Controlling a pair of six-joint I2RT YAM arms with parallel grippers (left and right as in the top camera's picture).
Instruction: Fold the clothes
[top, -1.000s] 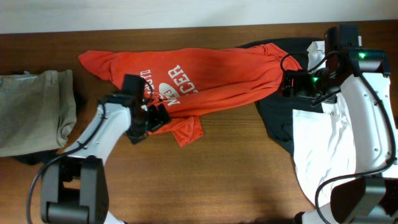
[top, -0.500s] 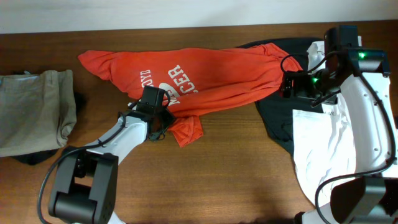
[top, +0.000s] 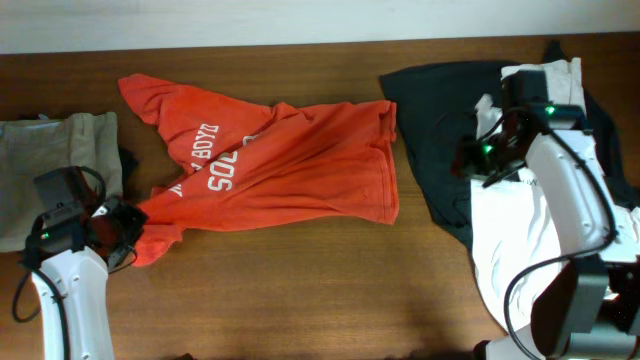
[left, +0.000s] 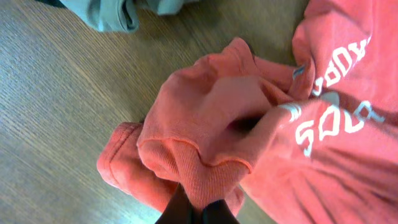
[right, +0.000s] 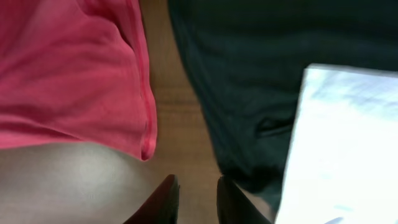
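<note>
The red-orange T-shirt (top: 290, 160) with white lettering lies spread across the middle of the table. Its lower left corner is bunched up, and my left gripper (top: 122, 232) is shut on that bunched fabric (left: 205, 168) near the table's left side. The black fingertips (left: 180, 208) pinch a fold of the red knit. A black shirt (top: 440, 110) and a white shirt (top: 520, 240) lie at the right. My right gripper (top: 472, 162) hovers over the black shirt's left part. In its wrist view the jaws (right: 198, 186) stand narrowly apart with bare wood between them, the red hem (right: 146, 124) just ahead.
A grey-green garment (top: 60, 170) lies folded at the far left, with its edge (left: 118, 12) just beyond the left gripper. Bare wood table (top: 330, 280) runs along the front. The white shirt lies on the table at the right.
The red-orange shirt now lies further left and flatter, showing different lettering. My left gripper has moved out to the left and shut on its corner. The right jaws have narrowed.
</note>
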